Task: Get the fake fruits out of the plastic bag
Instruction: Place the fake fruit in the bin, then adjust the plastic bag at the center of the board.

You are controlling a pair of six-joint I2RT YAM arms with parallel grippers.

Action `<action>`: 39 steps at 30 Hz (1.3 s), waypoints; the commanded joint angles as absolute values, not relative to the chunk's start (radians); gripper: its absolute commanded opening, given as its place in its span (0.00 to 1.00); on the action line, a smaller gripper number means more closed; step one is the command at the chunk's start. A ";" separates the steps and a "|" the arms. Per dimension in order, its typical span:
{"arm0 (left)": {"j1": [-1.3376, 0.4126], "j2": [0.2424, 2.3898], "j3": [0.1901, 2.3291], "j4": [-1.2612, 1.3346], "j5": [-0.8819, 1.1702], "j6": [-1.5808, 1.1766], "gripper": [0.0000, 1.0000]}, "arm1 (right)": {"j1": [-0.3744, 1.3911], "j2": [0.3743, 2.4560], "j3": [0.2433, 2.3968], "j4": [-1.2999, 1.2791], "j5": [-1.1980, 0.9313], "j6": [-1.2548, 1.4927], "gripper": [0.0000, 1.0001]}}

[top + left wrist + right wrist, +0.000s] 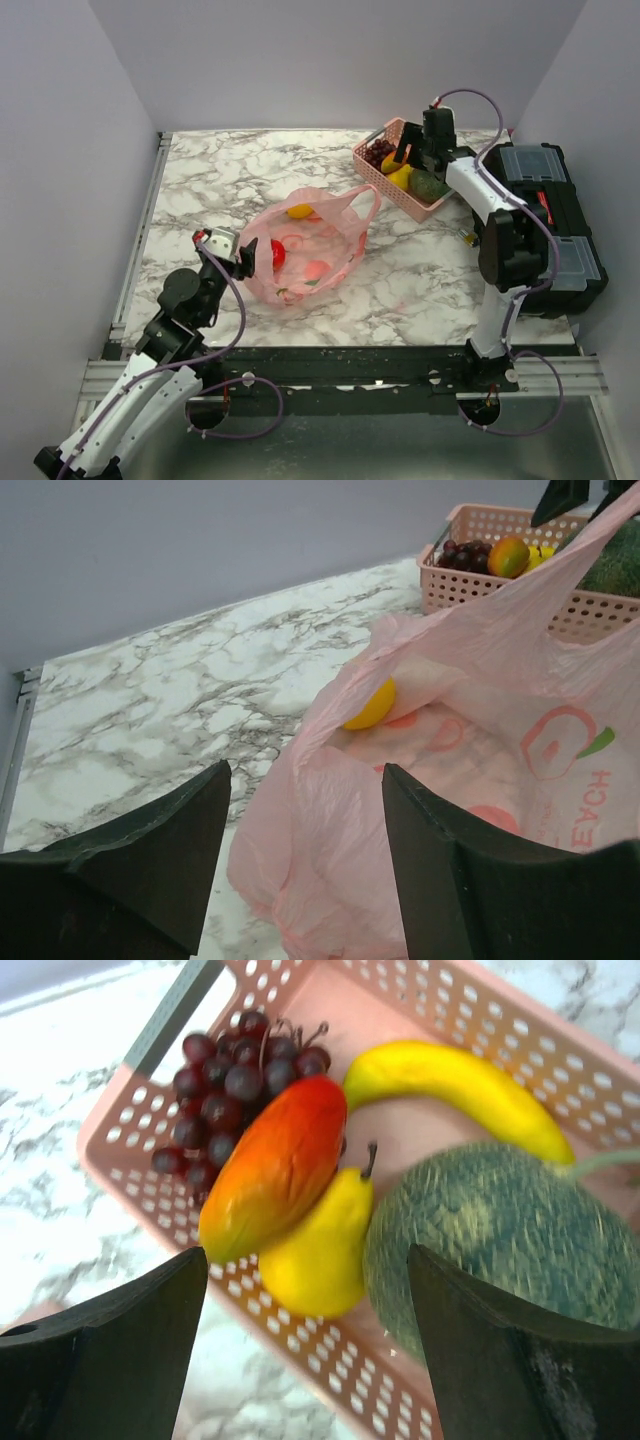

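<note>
Just beside the near-left end of the plastic bag (318, 243), the nearer left gripper (242, 256) gapes empty; a red apple (277, 252), seemingly inside, lies straight ahead. Beyond the bag, the right gripper (408, 158) hangs spread wide, empty.

The pink bag (330, 238) veils a red fruit (277, 252), and the blurred melon (500, 1250) runs off the right wrist view's edge.

One basket (330, 1360) is counted, far right, with five inside: grape bunch (215, 1090), banana (460, 1080), melon (500, 1240), pear (315, 1250), orange-red fruit (275, 1165). One plastic bag (330, 245) is counted, showing two: yellow fruit (300, 211), red fruit (277, 252).
</note>
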State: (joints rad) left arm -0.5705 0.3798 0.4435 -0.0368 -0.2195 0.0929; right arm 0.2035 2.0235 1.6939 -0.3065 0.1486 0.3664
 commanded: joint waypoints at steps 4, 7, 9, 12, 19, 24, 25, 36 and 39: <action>-0.566 0.377 0.663 -0.367 -0.311 -0.256 0.66 | 0.204 1.788 1.457 -0.223 -0.115 0.397 0.84; -0.566 0.410 0.743 -0.561 -0.305 -0.398 0.67 | 0.212 1.696 1.322 -0.149 -0.226 0.420 0.84; -0.566 0.424 0.779 -0.661 -0.297 -0.471 0.69 | 0.219 1.624 1.224 -0.068 -0.330 0.426 0.85; -0.567 0.428 0.793 -0.742 -0.249 -0.597 0.74 | 0.237 1.520 1.079 0.060 -0.459 0.439 0.86; -0.567 0.432 0.675 -0.648 -0.131 -0.776 0.83 | 0.294 1.296 0.807 0.234 -0.601 0.509 0.88; -0.568 0.486 0.609 -0.569 -0.134 -0.789 0.89 | 0.317 1.154 0.681 0.244 -0.620 0.539 0.89; -0.566 0.506 0.598 -0.562 -0.151 -0.787 0.89 | 0.322 1.134 0.657 0.245 -0.636 0.538 0.89; -0.566 0.652 0.504 -0.387 -0.278 -0.663 0.46 | 0.399 1.042 0.574 0.222 -0.517 0.497 0.90; -0.564 0.636 0.496 -0.292 -0.286 -0.533 0.27 | 0.452 1.095 0.615 0.225 -0.412 0.482 0.90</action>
